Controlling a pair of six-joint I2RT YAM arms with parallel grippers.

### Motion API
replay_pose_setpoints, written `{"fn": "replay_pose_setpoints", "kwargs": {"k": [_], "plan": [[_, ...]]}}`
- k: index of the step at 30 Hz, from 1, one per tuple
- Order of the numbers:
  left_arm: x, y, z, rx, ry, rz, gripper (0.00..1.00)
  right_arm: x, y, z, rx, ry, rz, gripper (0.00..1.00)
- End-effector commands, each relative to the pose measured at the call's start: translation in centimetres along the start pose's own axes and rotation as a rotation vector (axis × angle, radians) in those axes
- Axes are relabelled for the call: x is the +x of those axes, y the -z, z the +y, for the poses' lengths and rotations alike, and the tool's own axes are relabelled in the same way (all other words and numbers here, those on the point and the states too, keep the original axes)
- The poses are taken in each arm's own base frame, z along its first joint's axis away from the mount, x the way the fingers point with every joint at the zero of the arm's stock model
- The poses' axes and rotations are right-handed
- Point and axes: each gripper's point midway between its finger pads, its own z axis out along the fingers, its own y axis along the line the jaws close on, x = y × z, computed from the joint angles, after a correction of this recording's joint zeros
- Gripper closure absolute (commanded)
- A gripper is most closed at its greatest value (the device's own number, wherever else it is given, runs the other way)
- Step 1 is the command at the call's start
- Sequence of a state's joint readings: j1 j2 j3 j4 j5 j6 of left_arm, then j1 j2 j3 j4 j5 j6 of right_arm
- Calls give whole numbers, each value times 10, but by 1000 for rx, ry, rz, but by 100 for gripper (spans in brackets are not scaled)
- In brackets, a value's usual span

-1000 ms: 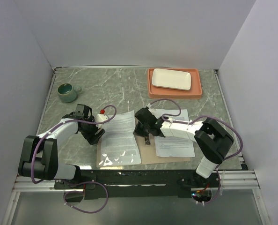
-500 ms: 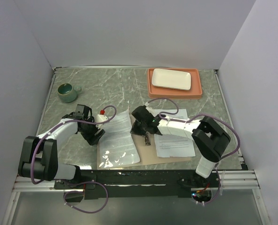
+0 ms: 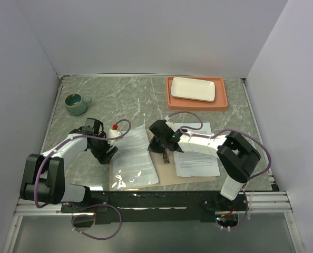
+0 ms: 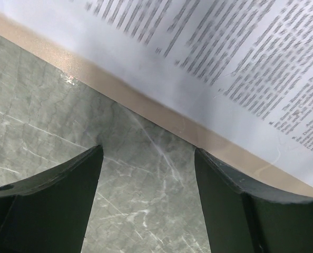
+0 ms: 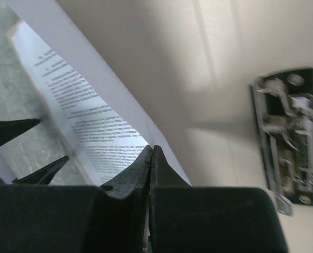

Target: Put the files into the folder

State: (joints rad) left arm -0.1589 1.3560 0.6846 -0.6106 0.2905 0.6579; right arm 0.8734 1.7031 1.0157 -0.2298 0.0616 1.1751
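Tan cardboard folder is lying open on grey marble tabletop; green ceramic mug (image 3: 75, 104) and salmon-orange tray (image 3: 196, 106) are flanking it.

The marbled green table (image 3: 135, 97) carries a mug (image 3: 75, 104), an orange tray (image 3: 196, 106) (far right) and the folder (image 3: 167, 175).

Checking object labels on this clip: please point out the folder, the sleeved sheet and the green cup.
folder (image 3: 166, 174): top view, on its bare tan middle strip.
sleeved sheet (image 3: 135, 157): top view, on the middle of the printed page.
green cup (image 3: 75, 104): top view, on the inside of its bowl.
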Motion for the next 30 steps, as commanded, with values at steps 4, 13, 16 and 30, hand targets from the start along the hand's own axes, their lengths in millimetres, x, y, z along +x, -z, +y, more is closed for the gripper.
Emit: {"fn": "replay_pose_setpoints", "kwargs": {"k": [4,13,16,30], "plan": [[6,2,-13,38,21,9,24,-1,12,-10,47,-94,-7,100],[1,5,-13,45,32,-4,24,13,-4,-5,41,-117,54,100],[-2,7,-13,47,36,-7,24,10,-2,-1,45,-91,45,100],[5,4,-11,25,42,14,24,19,28,-35,0,95,100,48]]}}
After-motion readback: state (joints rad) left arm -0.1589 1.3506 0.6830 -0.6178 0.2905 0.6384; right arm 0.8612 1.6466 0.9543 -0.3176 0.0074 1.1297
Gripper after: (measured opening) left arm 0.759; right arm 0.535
